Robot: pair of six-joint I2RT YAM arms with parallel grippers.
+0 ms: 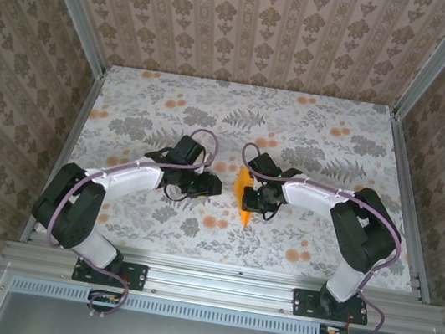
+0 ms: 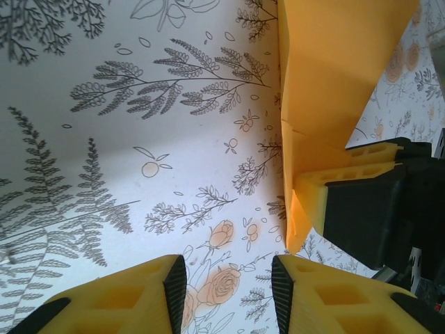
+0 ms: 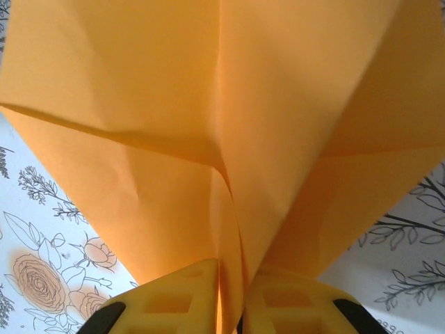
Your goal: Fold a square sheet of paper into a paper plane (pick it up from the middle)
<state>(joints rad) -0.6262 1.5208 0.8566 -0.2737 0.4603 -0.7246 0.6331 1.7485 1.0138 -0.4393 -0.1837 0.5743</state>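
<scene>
Orange paper plane [image 3: 208, 104] is looking flimsy: your right gripper [image 3: 232, 289] is pinching its centre crease, left gripper [image 2: 228, 282] hanging part-open, empty.

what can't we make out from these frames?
- Paper plane overall shape: top view, too small, and partly under the right gripper.
- Its nose and outer edges: right wrist view, cut off by the frame; left wrist view, cut off at the top edge.
- How many layers are pinched: right wrist view, hidden between the gripper's fingers.
- Left gripper opening: top view, too small, hidden by its own wrist.
</scene>
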